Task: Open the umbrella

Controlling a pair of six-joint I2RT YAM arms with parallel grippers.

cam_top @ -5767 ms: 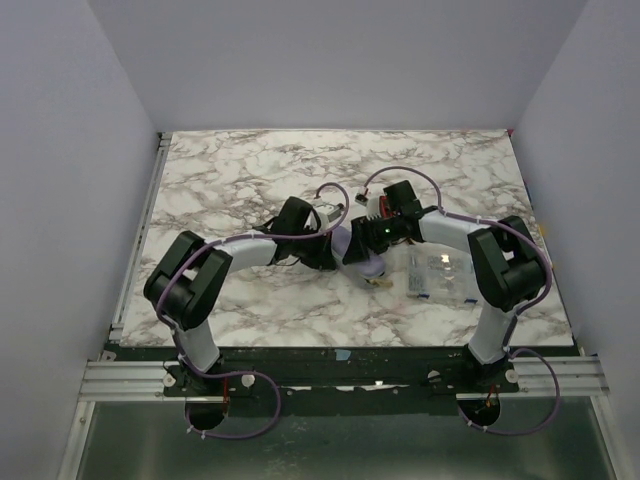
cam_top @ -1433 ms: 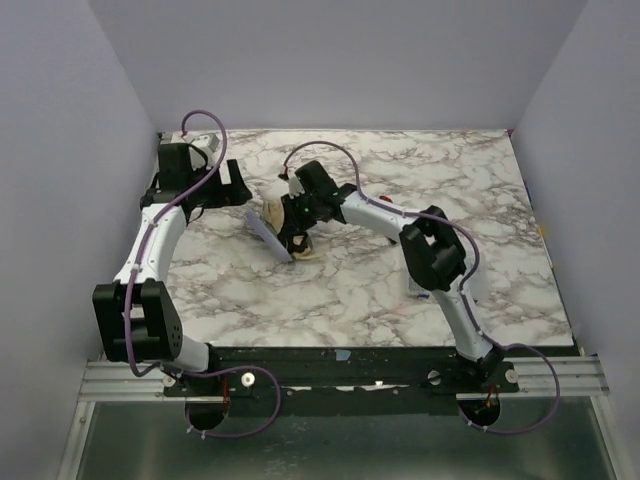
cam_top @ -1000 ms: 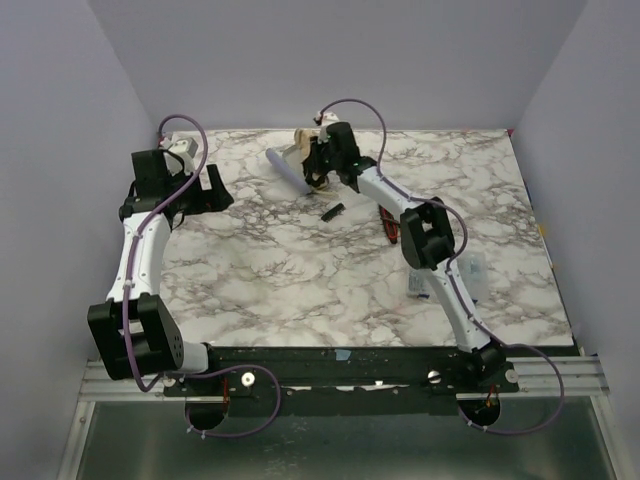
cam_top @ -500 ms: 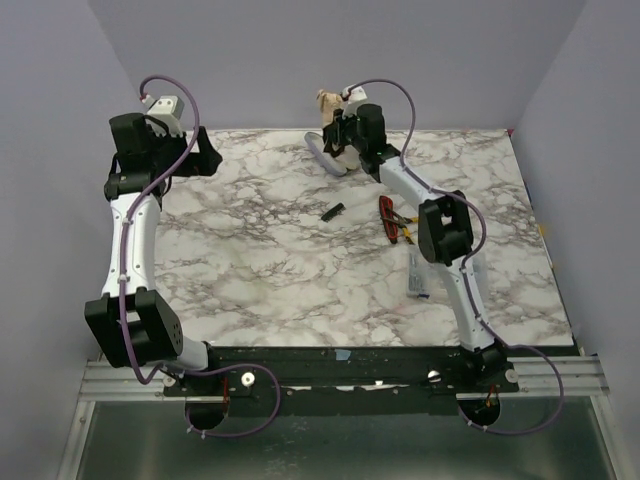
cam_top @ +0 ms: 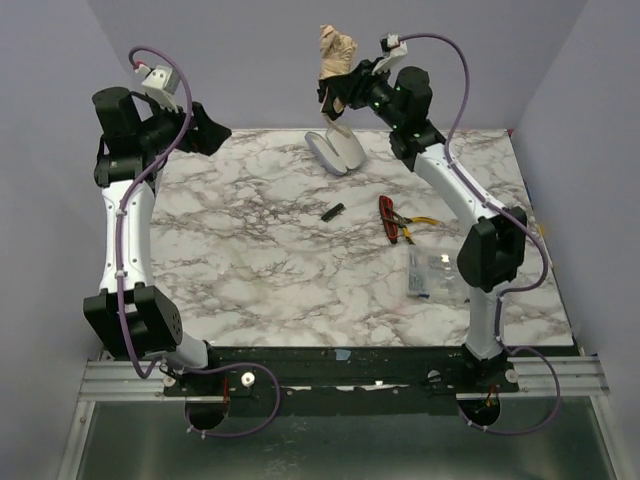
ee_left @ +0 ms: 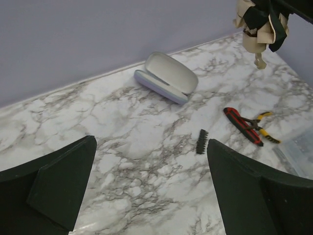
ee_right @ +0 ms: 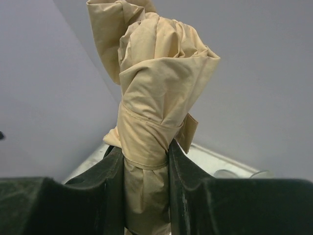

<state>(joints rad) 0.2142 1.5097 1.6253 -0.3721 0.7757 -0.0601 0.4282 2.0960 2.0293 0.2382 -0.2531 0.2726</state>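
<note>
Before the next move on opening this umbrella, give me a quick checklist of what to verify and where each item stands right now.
1. Right end effector clamped on the umbrella: ok.
2. Left end effector open and empty: ok.
3. Umbrella lifted off the table: ok, held high.
4. Band around the canopy undone: not ok, it is wrapped tight.
5. Knob handle showing below the grip: ok.
6. Room for the canopy to spread near the back wall: cannot tell.
</note>
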